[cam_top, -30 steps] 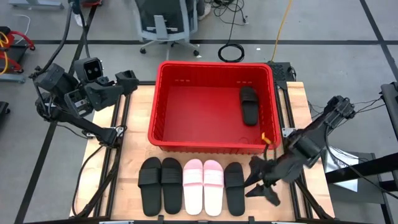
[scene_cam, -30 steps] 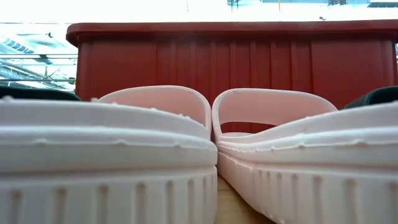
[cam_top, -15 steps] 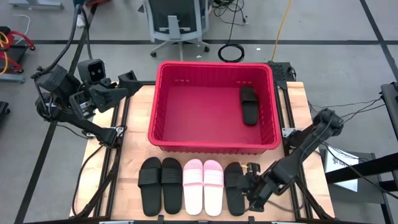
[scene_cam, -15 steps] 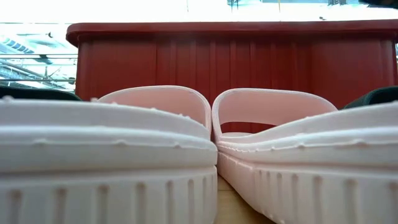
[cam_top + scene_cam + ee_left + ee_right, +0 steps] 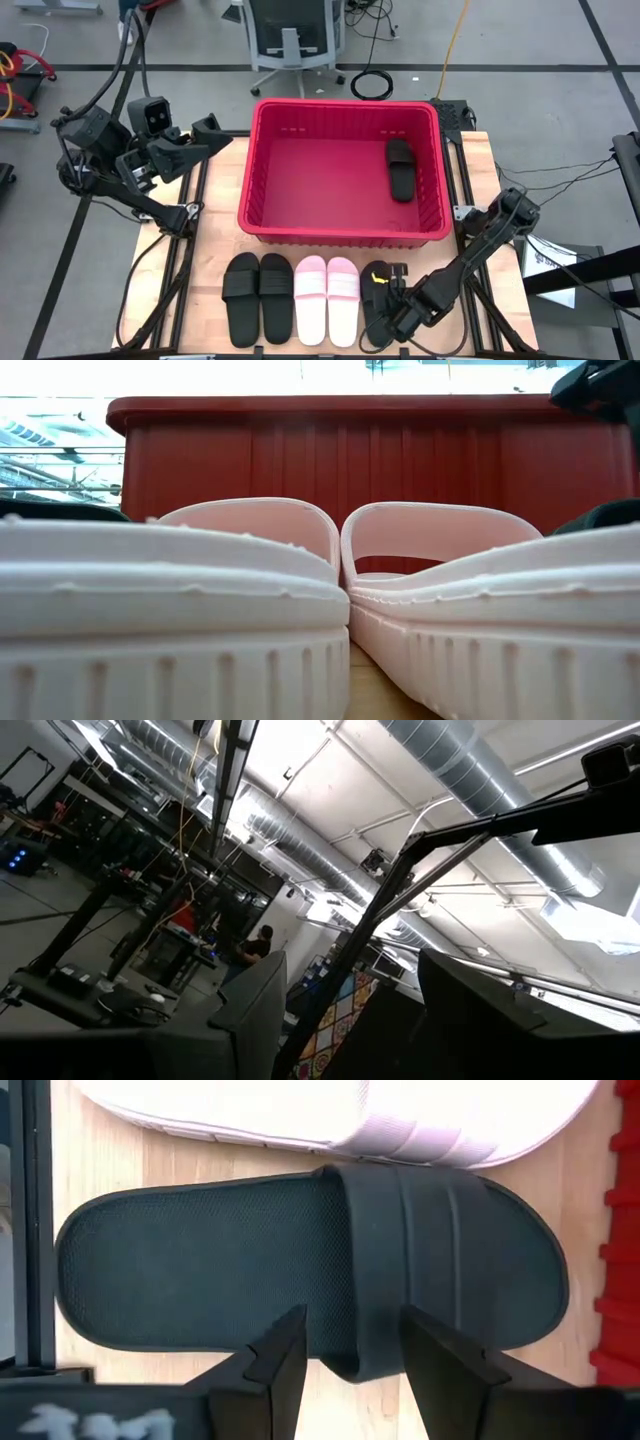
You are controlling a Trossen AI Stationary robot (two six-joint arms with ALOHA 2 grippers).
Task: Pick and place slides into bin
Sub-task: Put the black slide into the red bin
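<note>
- right gripper [image 5: 383, 318] came down, now over the rightmost black slide [image 5: 376, 300]
- its fingers [image 5: 285, 1360] now straddle that slide's strap edge, gap narrower
- office chair [image 5: 290, 35] beyond the surface shifted right

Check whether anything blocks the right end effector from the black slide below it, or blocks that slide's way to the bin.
Nothing visible does. The right end effector hangs directly over the rightmost black slide, fingers open astride its strap edge. Between that slide and the red bin lies only bare table; the pink slide lies beside it, not in the path.
</note>
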